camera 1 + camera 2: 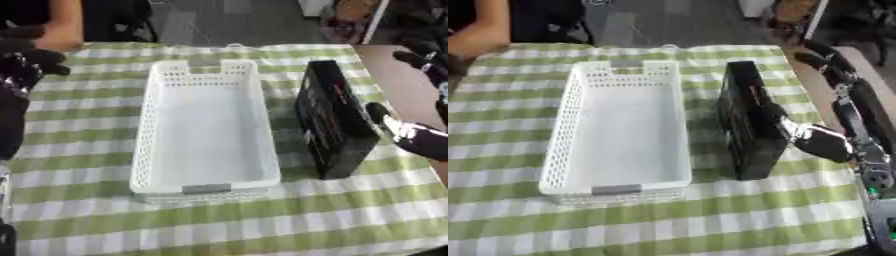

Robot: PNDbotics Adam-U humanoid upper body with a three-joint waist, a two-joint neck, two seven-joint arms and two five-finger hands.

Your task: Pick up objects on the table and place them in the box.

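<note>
You get even, soft light from above, bright enough across the bench (79,210) with no hard glare. The white basket (206,125) reads pale and slightly washed out inside, its perforations smeared. The black box (332,120) swallows detail and throws a faint shadow onto the checked cloth at its left foot. Both views are soft all over; your right robot hand (820,142) is blurred, and the far background stays dim and out of focus
</note>
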